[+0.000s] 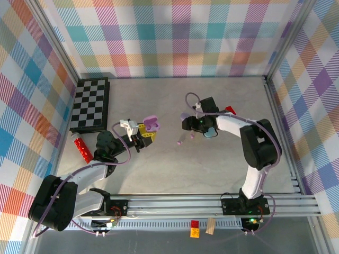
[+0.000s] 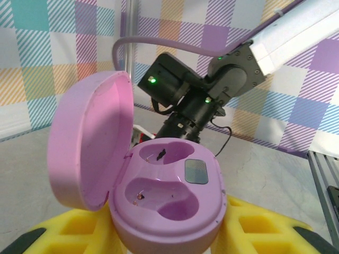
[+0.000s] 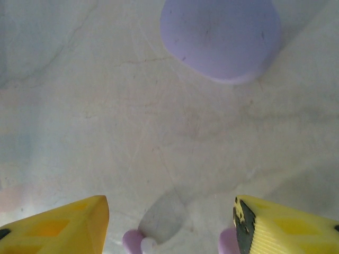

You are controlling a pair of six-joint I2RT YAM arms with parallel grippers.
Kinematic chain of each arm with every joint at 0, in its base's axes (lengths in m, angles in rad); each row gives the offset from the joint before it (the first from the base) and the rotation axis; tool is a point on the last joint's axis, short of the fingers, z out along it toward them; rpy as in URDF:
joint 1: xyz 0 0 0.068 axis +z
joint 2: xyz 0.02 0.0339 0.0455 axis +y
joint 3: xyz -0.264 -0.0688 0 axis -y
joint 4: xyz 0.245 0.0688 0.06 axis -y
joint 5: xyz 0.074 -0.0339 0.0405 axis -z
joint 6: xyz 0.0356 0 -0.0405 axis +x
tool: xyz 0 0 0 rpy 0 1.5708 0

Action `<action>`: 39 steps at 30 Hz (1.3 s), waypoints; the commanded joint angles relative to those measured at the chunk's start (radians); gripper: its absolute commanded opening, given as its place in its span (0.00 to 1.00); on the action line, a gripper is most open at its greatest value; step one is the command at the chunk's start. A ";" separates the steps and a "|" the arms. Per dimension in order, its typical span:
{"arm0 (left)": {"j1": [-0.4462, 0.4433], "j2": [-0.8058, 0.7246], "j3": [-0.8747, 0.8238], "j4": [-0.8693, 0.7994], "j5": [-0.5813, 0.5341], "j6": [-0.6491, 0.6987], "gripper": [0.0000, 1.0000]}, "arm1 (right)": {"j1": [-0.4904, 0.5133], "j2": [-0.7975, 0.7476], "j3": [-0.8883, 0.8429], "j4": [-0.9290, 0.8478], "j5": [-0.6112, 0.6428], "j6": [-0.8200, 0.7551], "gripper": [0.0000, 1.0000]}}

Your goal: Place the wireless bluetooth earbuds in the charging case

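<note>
Black-and-white board (image 1: 90, 104), red tube (image 1: 82, 148) lie left of pink case (image 1: 152, 124)

A chessboard (image 1: 90, 104) lies at the far left of the grey tabletop (image 1: 159, 174), with a red glittery tube (image 1: 82, 148) on its near side. The left pincer (image 1: 142, 132) is clamped on an open lilac charging case (image 1: 152, 124). Right of centre, the right pincer (image 1: 192, 125) hangs low between a closed lilac case (image 1: 185, 116) and a pale blue case (image 1: 210, 132). A tiny pink earbud (image 1: 180, 142) lies loose between the two arms. A small red piece (image 1: 230, 109) sits just beyond the right arm.
</note>
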 commanded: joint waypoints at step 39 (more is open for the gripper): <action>0.010 -0.030 0.016 0.006 0.040 0.000 0.38 | 0.003 -0.217 -0.253 -0.020 -0.107 -0.025 0.58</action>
